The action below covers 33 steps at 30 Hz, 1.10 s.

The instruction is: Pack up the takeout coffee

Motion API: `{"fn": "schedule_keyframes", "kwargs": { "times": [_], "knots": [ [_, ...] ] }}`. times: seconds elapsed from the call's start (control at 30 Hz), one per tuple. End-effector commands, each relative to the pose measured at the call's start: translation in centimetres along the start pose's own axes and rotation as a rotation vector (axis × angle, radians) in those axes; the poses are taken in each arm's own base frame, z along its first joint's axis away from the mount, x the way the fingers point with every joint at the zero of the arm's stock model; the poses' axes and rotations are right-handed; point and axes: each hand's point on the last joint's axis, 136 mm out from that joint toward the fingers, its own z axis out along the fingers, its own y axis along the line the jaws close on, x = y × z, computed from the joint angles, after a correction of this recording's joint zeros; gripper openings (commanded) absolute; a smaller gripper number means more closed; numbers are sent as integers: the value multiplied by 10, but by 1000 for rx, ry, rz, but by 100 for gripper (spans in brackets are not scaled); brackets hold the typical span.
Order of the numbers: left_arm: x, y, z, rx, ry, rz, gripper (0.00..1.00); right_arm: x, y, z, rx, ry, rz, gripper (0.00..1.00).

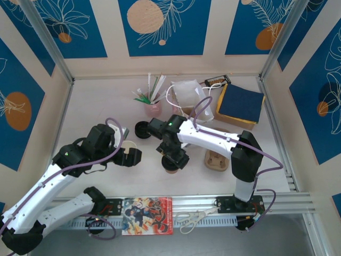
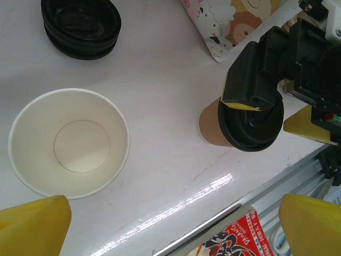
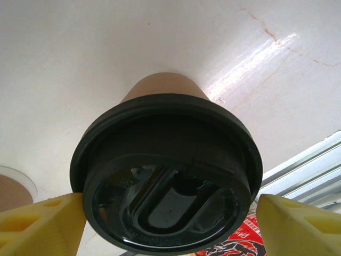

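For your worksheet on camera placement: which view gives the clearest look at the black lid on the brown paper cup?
The right wrist view: the black lid is close up, its moulded top plain, between the right gripper's open fingers. The left wrist view shows it smaller, partly behind that gripper. The top external view shows part of it beside the right gripper.

Overhead, the right gripper point(image 1: 176, 158) hides part of the lidded takeout coffee point(image 1: 171, 169) beneath it; in the left wrist view, the magazine point(image 2: 240, 242) near the left gripper's fingers runs off-frame.

Kraft-brown takeout coffee point(image 3: 162, 88) wears a black lid point(image 3: 166, 181); an open cup point(image 2: 69, 143) is cream-white inside.
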Motion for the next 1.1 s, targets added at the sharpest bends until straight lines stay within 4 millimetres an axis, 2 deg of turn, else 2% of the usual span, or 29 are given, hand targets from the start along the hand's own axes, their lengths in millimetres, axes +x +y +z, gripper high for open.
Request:
{"fn": "schedule_keyframes", "kwargs": {
  "times": [0.0,1.07],
  "knots": [
    [-5,-1,-3,5,-20,-11,100,3,-13,6,52,34,7,83],
    [-4,-1,-4,9,-19,-16,100,4,-16,17,75,44,-1,78]
  ]
}}
